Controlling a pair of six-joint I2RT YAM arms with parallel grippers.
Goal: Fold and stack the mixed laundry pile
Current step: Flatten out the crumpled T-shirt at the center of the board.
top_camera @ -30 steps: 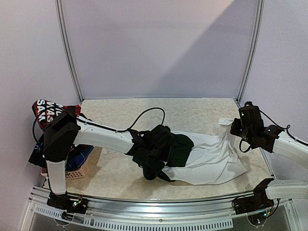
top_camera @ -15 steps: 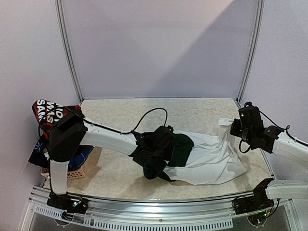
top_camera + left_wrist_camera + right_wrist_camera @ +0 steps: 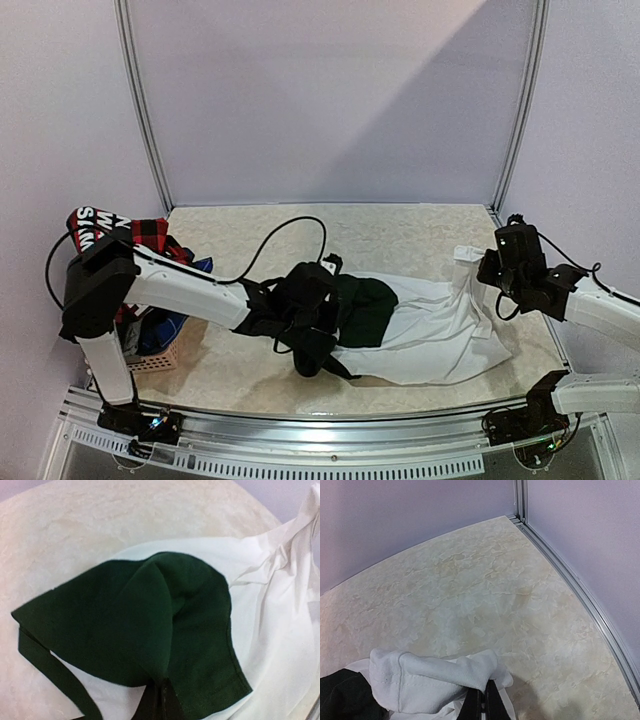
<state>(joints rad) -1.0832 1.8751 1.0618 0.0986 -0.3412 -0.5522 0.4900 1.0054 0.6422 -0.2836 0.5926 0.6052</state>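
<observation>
A white T-shirt (image 3: 440,330) with a dark green part (image 3: 368,308) lies spread across the middle and right of the table. My left gripper (image 3: 333,320) is shut on the dark green fabric (image 3: 150,625), which folds over the white cloth (image 3: 280,630); its dark fingertips (image 3: 167,707) show at the bottom edge of the left wrist view. My right gripper (image 3: 488,266) is shut on a bunched white corner of the shirt (image 3: 435,680) and holds it raised near the right edge. The rest of the laundry pile, topped by a red-black plaid shirt with white lettering (image 3: 110,228), sits at the far left.
A small pinkish woven basket (image 3: 160,357) with blue cloth (image 3: 165,325) stands at the left under the pile. A black cable (image 3: 290,235) loops above the left arm. A metal rail (image 3: 580,595) and the lilac wall bound the table on the right.
My left arm has drawn slightly left and up with the dark green fabric, uncovering more of the pile. The right gripper has barely moved.
</observation>
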